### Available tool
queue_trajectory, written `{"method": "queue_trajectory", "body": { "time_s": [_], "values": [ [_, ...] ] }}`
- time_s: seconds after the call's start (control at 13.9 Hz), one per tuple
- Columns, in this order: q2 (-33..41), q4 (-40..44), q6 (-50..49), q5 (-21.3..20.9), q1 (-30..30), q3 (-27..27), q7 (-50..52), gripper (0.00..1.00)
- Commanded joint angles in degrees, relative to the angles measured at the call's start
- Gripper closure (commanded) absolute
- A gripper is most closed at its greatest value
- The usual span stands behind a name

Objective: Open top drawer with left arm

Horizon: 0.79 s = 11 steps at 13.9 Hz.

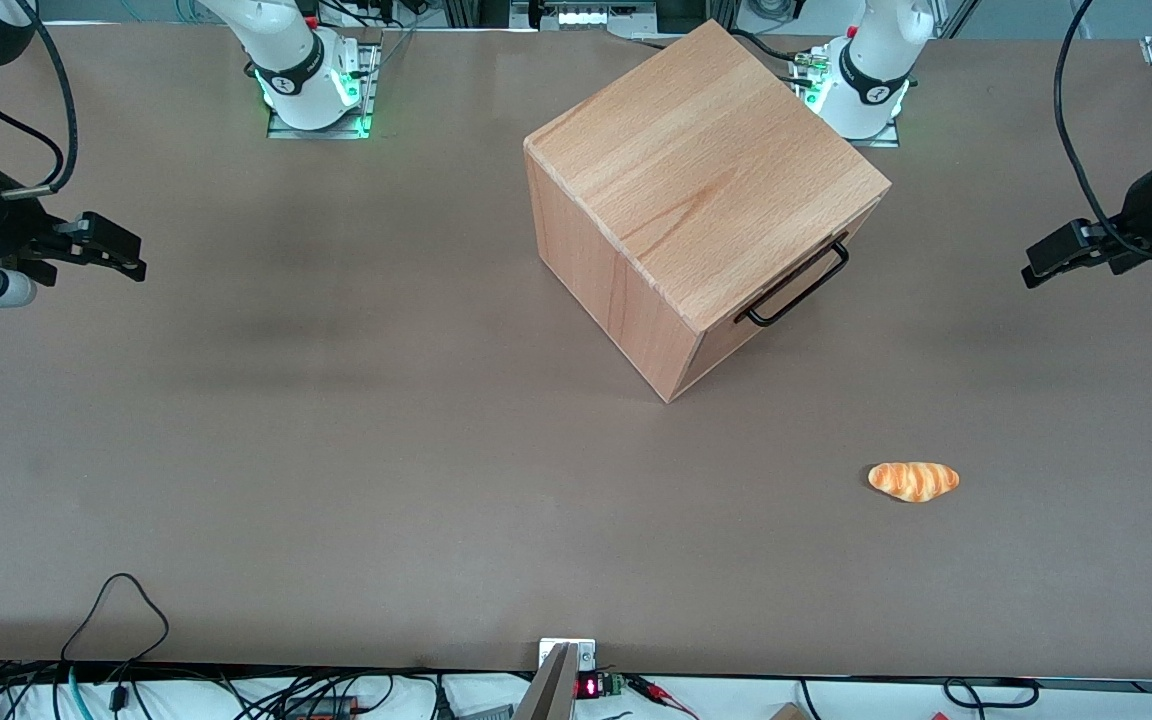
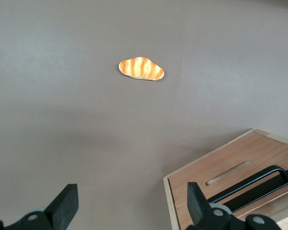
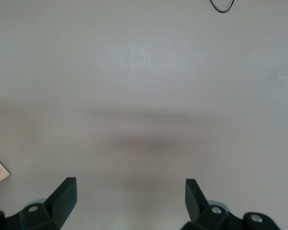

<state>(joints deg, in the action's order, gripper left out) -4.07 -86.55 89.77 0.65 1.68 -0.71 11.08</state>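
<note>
The beech-wood cube cabinet (image 1: 706, 180) stands mid-table, turned at an angle. Its front faces the working arm's end of the table. The top drawer (image 1: 804, 262) looks pushed in, and its thin black wire handle (image 1: 798, 285) sticks out from the front. My left arm's gripper (image 1: 1036, 265) hovers above the table toward the working arm's end, well apart from the handle. Its fingers are open with nothing between them. In the left wrist view the gripper (image 2: 132, 191) hangs over bare table beside the cabinet front (image 2: 221, 167) and the handle (image 2: 259, 181).
A small striped bread roll (image 1: 913, 481) (image 2: 141, 69) lies on the brown table, nearer the front camera than the cabinet. Loose cables (image 1: 116, 610) trail along the table's near edge. The arm bases (image 1: 866, 80) stand at the back edge.
</note>
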Motion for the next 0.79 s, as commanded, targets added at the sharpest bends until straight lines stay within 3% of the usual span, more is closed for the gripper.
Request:
{"method": "queue_trajectory", "body": {
  "time_s": [0.0, 0.14, 0.72],
  "values": [
    [0.5, -0.9, -0.3, -0.7, 0.3, 0.1, -0.7, 0.0],
    [0.6, -1.5, -0.6, -0.6, 0.6, 0.2, -0.8, 0.0],
    [-1.9, -8.9, 4.0, 3.4, 1.9, 10.8, -3.8, 0.0]
  ]
}}
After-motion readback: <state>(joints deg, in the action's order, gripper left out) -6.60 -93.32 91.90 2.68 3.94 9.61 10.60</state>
